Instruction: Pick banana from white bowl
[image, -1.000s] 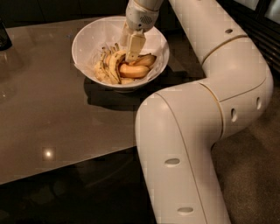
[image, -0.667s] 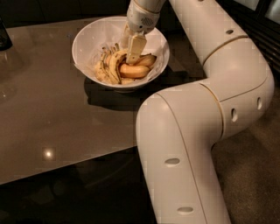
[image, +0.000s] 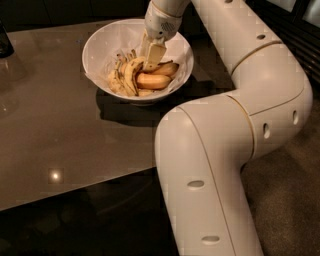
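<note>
the gripper (image: 153, 56) is held inside the white bowl (image: 100, 45), beside the speckled banana (image: 128, 75) lying within it; its state cannot be told. the banana is not yet lifted out.

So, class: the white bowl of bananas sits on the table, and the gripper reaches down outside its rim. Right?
One thing is wrong. The camera view shows the gripper reaching down inside the white bowl, at the speckled banana, not outside its rim. The bowl does sit on the table.
</note>
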